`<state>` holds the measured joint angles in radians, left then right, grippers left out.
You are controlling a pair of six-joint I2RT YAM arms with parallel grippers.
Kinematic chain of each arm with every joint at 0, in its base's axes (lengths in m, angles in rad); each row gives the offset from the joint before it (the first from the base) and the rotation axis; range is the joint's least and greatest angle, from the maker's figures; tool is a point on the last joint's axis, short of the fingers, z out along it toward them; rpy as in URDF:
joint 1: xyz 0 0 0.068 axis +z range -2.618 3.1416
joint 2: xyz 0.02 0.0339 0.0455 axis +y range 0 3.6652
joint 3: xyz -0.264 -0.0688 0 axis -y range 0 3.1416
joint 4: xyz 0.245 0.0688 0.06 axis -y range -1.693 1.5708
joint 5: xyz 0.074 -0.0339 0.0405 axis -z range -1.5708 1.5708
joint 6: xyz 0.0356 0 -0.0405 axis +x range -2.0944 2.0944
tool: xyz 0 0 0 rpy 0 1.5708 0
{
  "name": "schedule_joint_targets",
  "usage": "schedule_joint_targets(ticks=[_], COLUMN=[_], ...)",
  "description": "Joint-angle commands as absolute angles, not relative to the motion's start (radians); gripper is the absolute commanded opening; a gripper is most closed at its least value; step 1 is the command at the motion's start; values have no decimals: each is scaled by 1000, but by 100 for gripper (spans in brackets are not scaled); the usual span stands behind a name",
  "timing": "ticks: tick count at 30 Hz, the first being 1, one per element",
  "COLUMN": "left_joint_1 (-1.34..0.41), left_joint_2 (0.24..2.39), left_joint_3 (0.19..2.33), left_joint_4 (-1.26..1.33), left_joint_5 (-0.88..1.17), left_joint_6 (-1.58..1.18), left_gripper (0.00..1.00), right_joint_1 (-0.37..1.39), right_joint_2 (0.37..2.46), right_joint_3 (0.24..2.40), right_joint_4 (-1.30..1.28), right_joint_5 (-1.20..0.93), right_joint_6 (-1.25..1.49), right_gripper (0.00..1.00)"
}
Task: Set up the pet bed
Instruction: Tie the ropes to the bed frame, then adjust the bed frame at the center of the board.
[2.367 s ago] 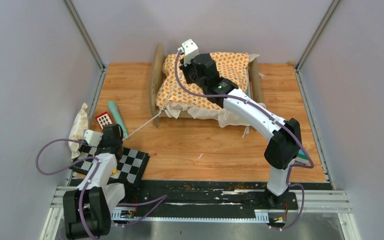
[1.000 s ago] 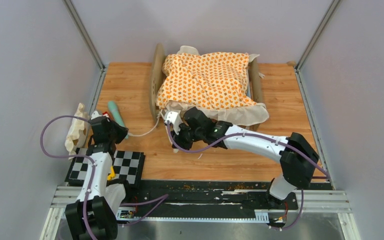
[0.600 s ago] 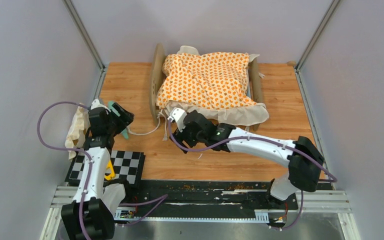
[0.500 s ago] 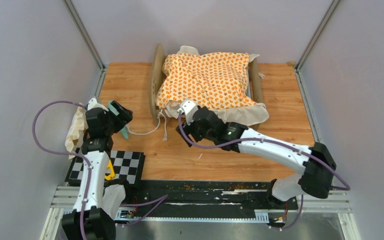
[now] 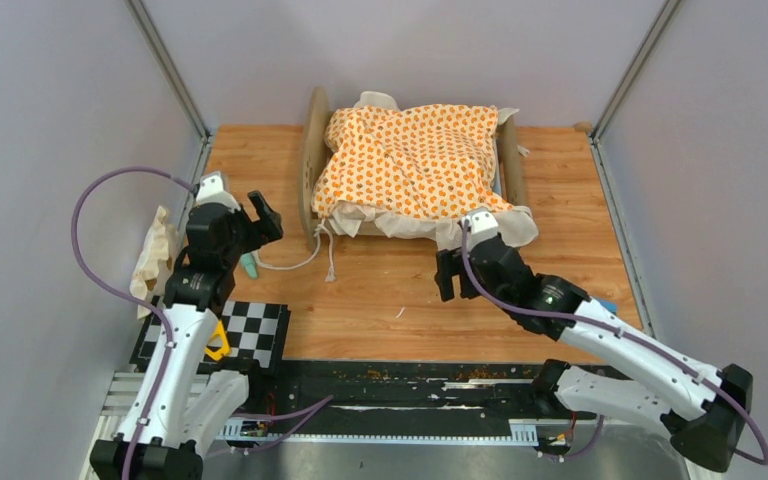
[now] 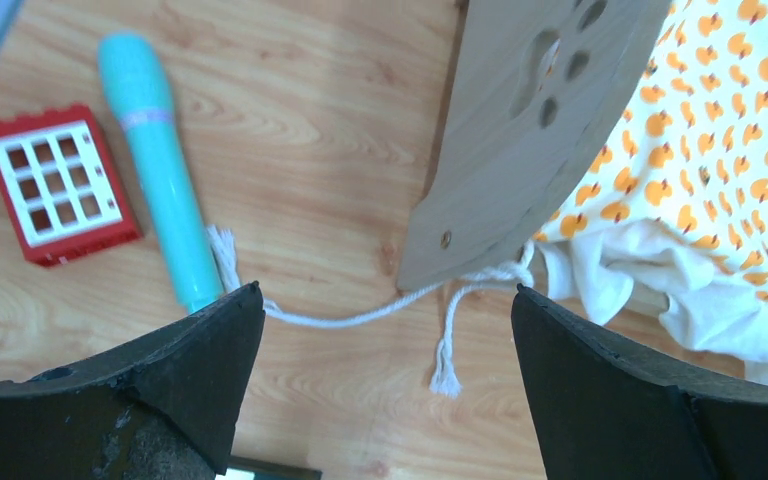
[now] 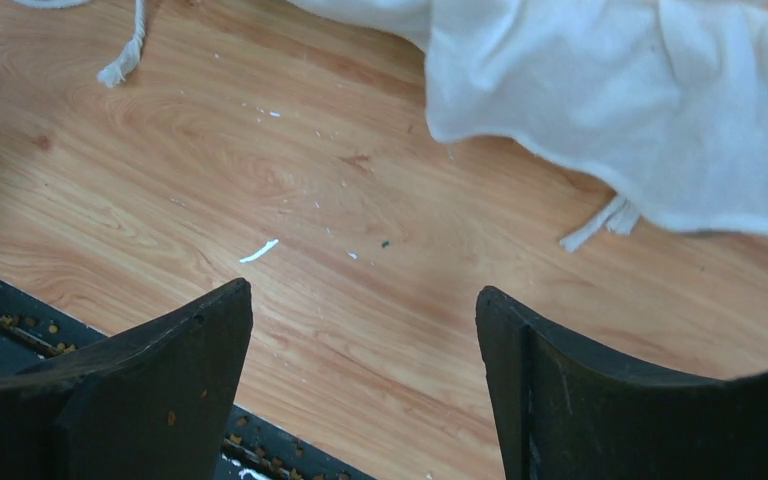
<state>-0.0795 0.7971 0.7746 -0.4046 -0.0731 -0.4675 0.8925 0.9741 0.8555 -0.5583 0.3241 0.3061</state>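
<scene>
Black jaws on the left arm (image 5: 175,330) are spread wide and hold nothing. Below them, in the gap between the fingers (image 6: 160,390), lies a white string (image 6: 360,315) on the wooden bench (image 5: 410,290). One end of the string lies by the tip of a teal stick (image 6: 160,180). The other end is looped at the corner of the pet bed (image 5: 312,160). A red block (image 6: 55,185) with a white grid of little square holes lies just beside the stick. The jaws on the right arm (image 5: 610,335) are spread wide too and hold nothing. They hang over bare wood, near the white edge of the cushion (image 5: 415,160). The pet bed stands at the far middle of the bench. The orange dotted cushion lies on top of it, and its white edge hangs over the near side. One round end board (image 6: 530,130) has paw holes in it. A black and white checker board (image 5: 260,335) lies near the left arm's base.
</scene>
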Motion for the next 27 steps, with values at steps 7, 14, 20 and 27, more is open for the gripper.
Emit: schedule_joint_targets(ticks=[7,14,20,27], left_joint_1=[-90,-96,-159,-250], left_joint_2=[987,1100,1184,1328], left_joint_3=[1053,1153,1184,1251], left_joint_4=[-366,-268,-233,-250], left_joint_5=[-13,4,63,5], left_joint_6=[-278,-247,-192,-152], left_gripper=[100,100,95,89], right_joint_1=[874,874,874,874], right_joint_2=[793,794,791,819], right_joint_3=[765,755,734,745], right_joint_4=[-618,-638,-616,-603], right_joint_5=[344,318,308,292], right_joint_6=[400,396,394,389], right_gripper=[84,85,85,85])
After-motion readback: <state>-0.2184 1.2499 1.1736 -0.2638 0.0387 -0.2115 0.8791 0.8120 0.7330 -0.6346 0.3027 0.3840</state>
